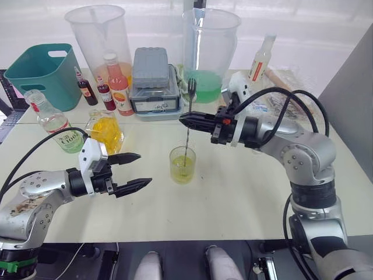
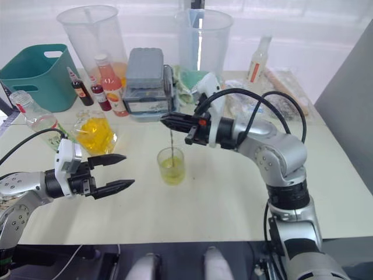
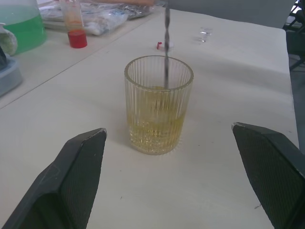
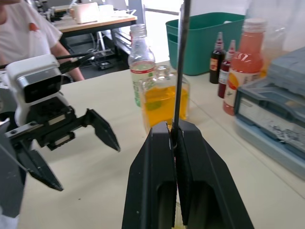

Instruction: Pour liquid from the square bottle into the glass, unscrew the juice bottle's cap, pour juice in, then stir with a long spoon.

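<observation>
**Silver spoon stands in the ribbed glass**

Silver and very thin, the long metal spoon [image 1: 187,131] stands upright with its lower end in the small clear ribbed glass [image 1: 182,165], which sits mid-table on the pale table [image 1: 245,198] and holds pale yellow-green juice [image 3: 155,131]. The right claw [image 1: 185,120] is clamped on the spoon's stem above the glass. The left claw [image 1: 139,170] hovers just beside the glass, its fingers spread wide and holding nothing. Behind it stand the squat clear square bottle of yellow-orange liquid [image 1: 105,130] and the tall green-labelled juice bottle [image 1: 53,123], uncapped.
</observation>
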Action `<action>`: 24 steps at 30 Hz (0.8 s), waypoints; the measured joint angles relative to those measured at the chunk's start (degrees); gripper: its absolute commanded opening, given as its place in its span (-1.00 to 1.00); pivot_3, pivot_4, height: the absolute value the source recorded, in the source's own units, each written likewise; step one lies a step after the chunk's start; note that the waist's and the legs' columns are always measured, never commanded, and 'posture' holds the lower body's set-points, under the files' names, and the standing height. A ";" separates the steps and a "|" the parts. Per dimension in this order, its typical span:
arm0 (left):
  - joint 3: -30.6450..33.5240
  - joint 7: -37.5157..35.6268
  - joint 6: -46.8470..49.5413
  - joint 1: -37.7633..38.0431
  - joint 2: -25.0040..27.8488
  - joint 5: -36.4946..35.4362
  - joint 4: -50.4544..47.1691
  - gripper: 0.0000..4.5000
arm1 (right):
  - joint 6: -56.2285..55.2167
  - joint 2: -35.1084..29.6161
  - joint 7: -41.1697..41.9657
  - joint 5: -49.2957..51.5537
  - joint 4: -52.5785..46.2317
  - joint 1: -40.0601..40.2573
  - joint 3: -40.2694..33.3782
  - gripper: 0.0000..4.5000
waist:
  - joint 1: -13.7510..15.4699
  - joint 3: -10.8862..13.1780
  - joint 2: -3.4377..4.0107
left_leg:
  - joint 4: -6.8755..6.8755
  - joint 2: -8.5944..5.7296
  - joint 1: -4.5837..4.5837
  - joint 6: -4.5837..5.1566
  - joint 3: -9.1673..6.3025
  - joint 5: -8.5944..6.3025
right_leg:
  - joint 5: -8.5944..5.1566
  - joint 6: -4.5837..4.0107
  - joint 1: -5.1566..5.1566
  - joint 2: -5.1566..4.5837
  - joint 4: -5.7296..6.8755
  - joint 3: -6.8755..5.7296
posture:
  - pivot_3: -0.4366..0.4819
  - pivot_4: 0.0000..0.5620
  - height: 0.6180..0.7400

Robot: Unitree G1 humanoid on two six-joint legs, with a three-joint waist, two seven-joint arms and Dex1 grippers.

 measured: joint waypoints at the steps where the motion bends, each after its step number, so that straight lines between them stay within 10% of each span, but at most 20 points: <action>1: -0.07 -0.01 -0.30 -0.06 0.00 0.01 0.02 0.98 | -0.44 0.12 -0.08 -0.08 0.03 -0.26 -0.10 -1.00 | -0.04 0.00 0.00 | -0.01 0.00 0.00 0.00 0.00 0.00 | 0.00 0.00 0.00 0.00 0.00 0.00 | -0.05 -0.47 0.98; 24: -1.99 -0.61 -2.93 -0.60 -0.22 1.87 1.17 0.98 | 6.85 -1.11 -4.71 7.03 -2.48 -4.39 -3.79 -1.00 | 0.10 0.00 0.00 | -0.01 0.00 -0.02 0.00 -0.01 0.00 | 0.06 -0.10 0.01 -0.01 -0.01 0.00 | -0.05 -0.47 0.98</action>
